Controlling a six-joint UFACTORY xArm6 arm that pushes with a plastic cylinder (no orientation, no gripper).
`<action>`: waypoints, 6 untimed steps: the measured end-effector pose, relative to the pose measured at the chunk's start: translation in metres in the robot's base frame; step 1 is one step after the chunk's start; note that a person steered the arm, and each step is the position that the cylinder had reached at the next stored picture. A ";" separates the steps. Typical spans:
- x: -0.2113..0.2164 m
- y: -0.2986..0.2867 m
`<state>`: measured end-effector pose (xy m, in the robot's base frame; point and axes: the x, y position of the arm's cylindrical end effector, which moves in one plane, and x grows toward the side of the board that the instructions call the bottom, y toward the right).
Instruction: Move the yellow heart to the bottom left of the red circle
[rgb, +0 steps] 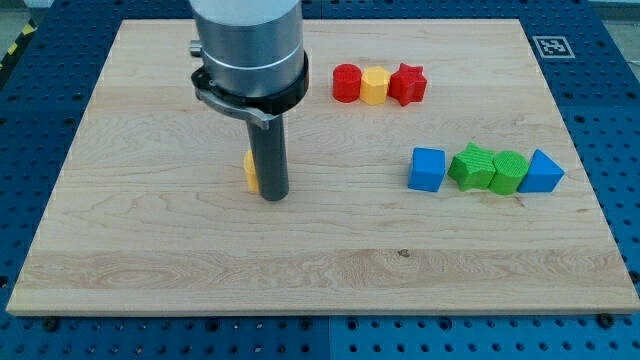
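A yellow block (250, 170), likely the yellow heart, lies left of the board's middle, mostly hidden behind the rod; its shape does not show. My tip (274, 197) rests on the board just right of it and touching or nearly touching it. The red circle (346, 82) sits near the view's top, at the left end of a row with a yellow block (374, 86) and a red star (408, 84). The hidden yellow block is well below and left of the red circle.
A second row lies at the view's right: a blue cube (427, 169), a green star (471, 166), a green block (508, 172) and a blue triangle (541, 172). The wooden board (150, 260) ends at a blue perforated table.
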<state>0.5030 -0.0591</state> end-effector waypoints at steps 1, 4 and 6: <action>0.013 -0.008; -0.040 -0.013; -0.052 -0.026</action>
